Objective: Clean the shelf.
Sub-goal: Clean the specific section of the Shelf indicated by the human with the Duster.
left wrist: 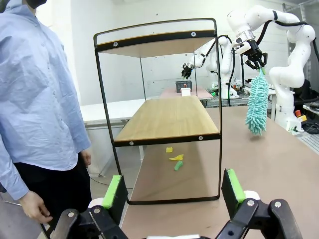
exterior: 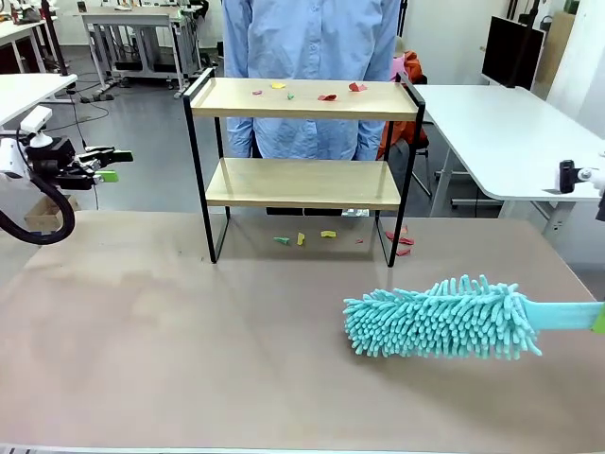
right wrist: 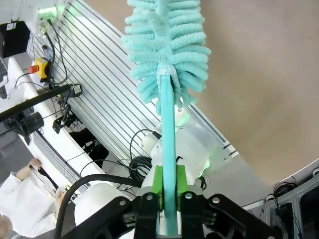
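Shelf: we see it upper centre on the matte beige tabletop, two smooth pale wooden boards in a thin black metal frame.
Duster: shaggy teal chenille head, flat handle, lower right.
Left tool: green pads spread, released.
Right tool: clenched on the Duster's handle.
Scraps: small coloured bits on the top board.

A: Arms?
B: The left arm is white, with a black cable looped. The left gripper and right gripper are black, with green pads and silver screws.
A: Person?
B: Light blue long-sleeved shirt, dark trousers.
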Controlling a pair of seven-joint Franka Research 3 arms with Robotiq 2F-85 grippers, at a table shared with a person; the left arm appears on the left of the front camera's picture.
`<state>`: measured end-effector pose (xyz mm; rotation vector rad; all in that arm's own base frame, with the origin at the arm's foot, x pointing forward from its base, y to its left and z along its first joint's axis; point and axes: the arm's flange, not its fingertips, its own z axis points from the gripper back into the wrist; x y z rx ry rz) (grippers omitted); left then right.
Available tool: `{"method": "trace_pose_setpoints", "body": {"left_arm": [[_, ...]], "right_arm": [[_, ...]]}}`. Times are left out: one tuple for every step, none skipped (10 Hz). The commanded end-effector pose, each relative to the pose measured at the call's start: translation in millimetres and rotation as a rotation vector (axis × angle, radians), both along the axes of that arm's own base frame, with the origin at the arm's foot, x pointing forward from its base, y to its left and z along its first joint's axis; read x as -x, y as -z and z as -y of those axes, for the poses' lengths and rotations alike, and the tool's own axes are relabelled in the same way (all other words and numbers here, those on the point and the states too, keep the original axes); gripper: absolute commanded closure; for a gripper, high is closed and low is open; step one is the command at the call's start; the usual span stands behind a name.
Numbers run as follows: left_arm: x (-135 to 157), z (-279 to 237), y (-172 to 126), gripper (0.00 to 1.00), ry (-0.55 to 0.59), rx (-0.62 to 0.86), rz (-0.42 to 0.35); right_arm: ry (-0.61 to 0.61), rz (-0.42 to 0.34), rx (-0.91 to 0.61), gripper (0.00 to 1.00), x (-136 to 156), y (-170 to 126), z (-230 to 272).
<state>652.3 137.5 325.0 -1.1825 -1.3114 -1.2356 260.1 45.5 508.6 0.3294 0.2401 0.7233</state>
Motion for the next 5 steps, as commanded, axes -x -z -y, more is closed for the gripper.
{"method": "trace_pose_setpoints", "body": {"left_arm": [[1.6,1.7,-2.1,0.0,-0.006,0.002,0.014],[1.6,1.7,-2.1,0.0,-0.006,0.002,0.014],[1.6,1.7,-2.1,0.0,-0.006,0.002,0.014],[1.6,1.7,-2.1,0.0,-0.006,0.002,0.014],[1.6,1.7,-2.1,0.0,-0.006,0.002,0.014]], "right_arm": [[0.024,-0.01,-0.008,0.87,1.6,-4.4,-3.5],[0.024,-0.01,-0.008,0.87,1.6,-4.4,-3.5],[0.024,-0.01,-0.008,0.87,1.6,-4.4,-3.5],[0.024,-0.01,-0.008,0.87,1.6,-4.4,-3.5],[0.024,-0.01,-0.008,0.87,1.6,-4.4,-3.5]]}}
